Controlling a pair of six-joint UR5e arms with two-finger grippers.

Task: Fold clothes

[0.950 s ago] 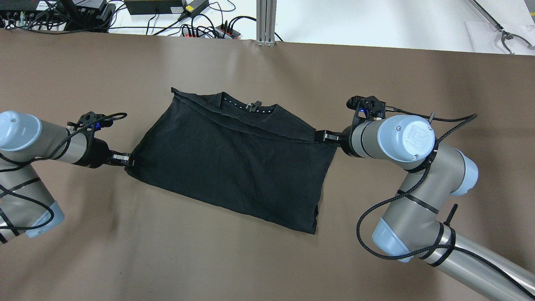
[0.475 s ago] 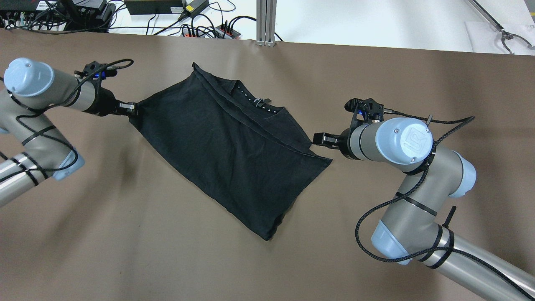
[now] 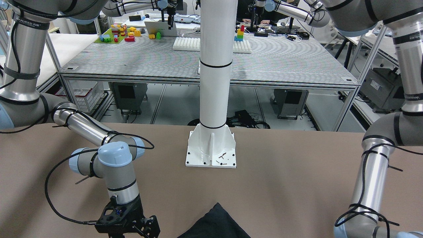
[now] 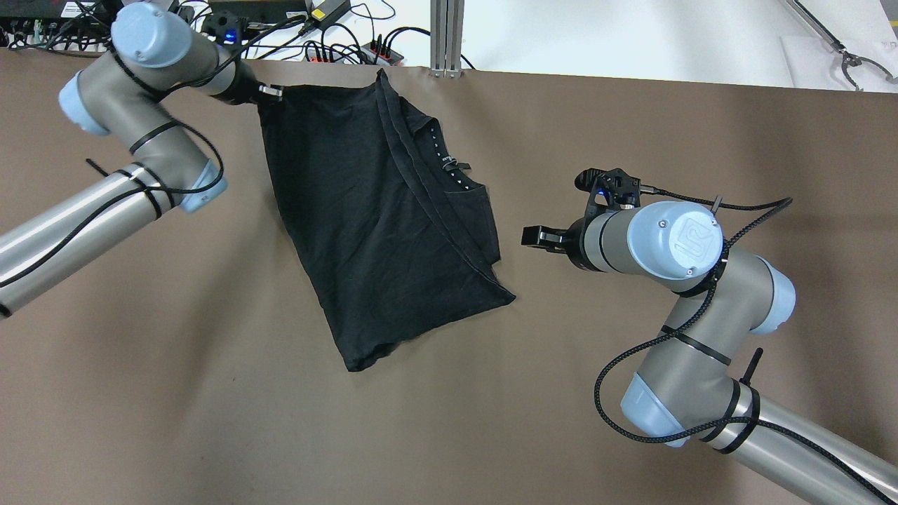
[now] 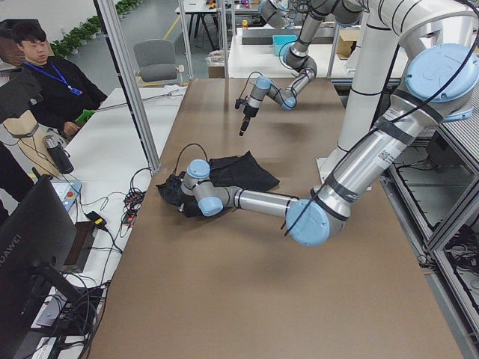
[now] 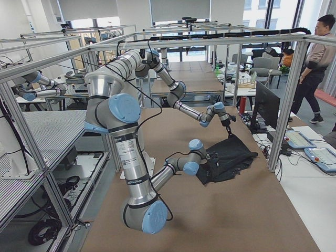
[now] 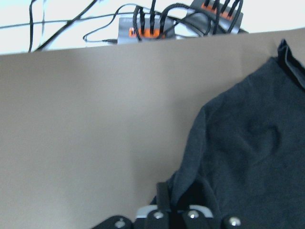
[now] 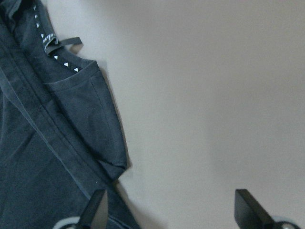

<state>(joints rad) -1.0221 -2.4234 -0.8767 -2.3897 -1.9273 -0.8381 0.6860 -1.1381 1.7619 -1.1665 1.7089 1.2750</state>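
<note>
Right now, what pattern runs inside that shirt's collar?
A row of small white triangles on the black collar band; clearest in the right wrist view.

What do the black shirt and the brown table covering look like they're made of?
Black T-shirt: soft matte knit, likely cotton jersey; it drapes, wrinkles and shows stitched hems. Brown table cover: smooth low-sheen sheet, perhaps vinyl or coated fabric; faint ripples near its far edge.

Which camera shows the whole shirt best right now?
Overhead exterior: the whole shirt shows there, outline and collar included. The front-facing view catches only one corner at its bottom edge. The two side views show it small and partly hidden. Each wrist view shows just a patch of fabric.
</note>
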